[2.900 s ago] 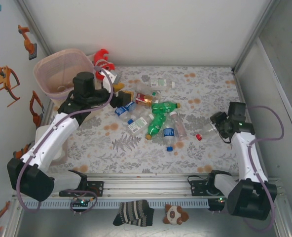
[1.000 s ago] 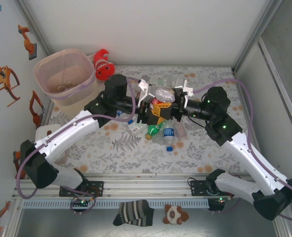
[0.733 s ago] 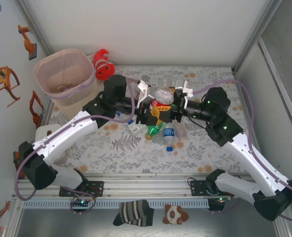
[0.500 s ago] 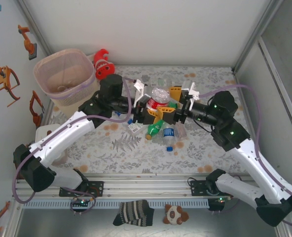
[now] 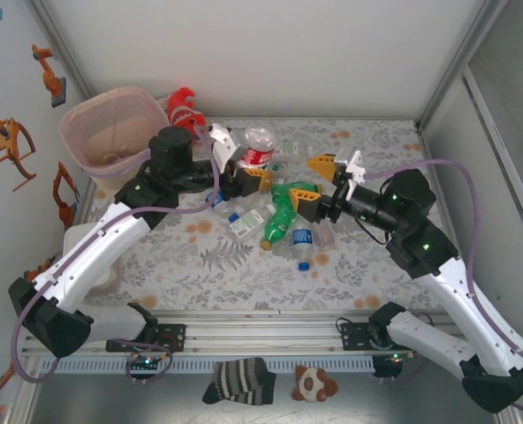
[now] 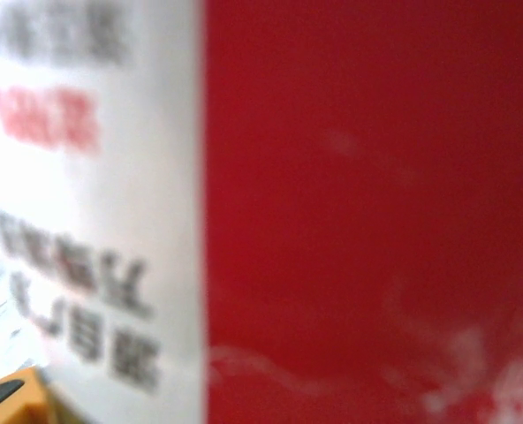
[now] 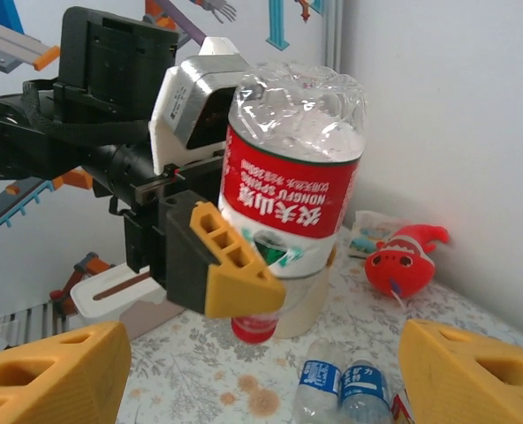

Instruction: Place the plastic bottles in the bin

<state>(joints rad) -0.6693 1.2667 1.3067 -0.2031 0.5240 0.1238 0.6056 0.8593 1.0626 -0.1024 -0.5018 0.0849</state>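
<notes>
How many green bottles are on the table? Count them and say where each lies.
2. One green bottle lies crosswise mid-table; the second green bottle lies slanted, just on its near side. Others may be hidden.

That red-labelled bottle (image 6: pixel 367 212) is blurring badly up close in the left wrist view, edges cutting it off all round.

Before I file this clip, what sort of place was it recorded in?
Likely a lab robot cell, not a home: white panel walls in metal framing, two arms bolted to a rail, and a patterned table staged with crushed bottles and a bin.
</notes>
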